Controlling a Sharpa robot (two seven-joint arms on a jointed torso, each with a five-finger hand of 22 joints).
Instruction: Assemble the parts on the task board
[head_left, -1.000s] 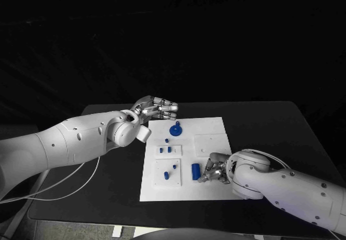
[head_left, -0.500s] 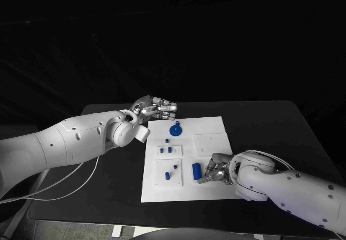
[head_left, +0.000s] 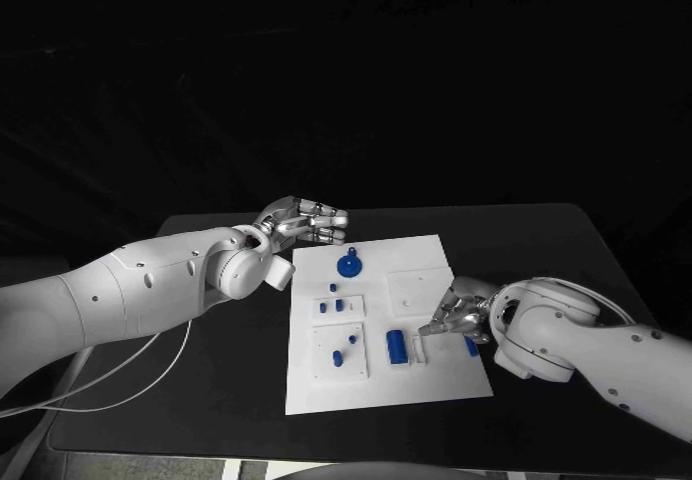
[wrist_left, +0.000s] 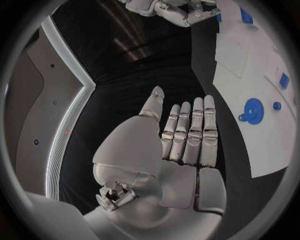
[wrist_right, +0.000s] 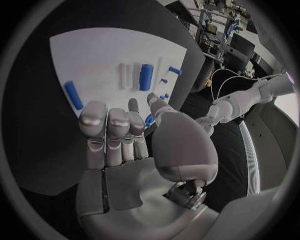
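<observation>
At the centre of the head view lay the white board (head_left: 378, 325) on the black table (head_left: 577, 250), tilted slightly, with blue parts spread across it. A round disc (head_left: 349, 264) sat near the board's upper edge. Below it, at left of centre, small pegs (head_left: 336, 304) stood in a raised white block, and two more small pieces (head_left: 342, 350) sat in a lower block. A blue cylinder (head_left: 395, 345) lay at lower centre, just left of a white bar. A second, slimmer blue bar (head_left: 472, 343) lay near the board's right edge.

The right hand (head_left: 457, 312) came in from the right of the frame and hovered over the board's right side, between the cylinder and the slim bar. Its fingers were bent side by side and grasped nothing; in the right wrist view the palm (wrist_right: 134, 150) faced the board, with the cylinder (wrist_right: 145, 77) beyond the fingertips and the slim bar (wrist_right: 72, 95) off to one side, both apart from the fingers.

The left hand (head_left: 303, 219) hung at the upper left, just beyond the board's top-left corner, over bare table. In the left wrist view its fingers (wrist_left: 190, 132) were straight and released, holding nothing, with the disc (wrist_left: 253, 110) well clear of them.
</observation>
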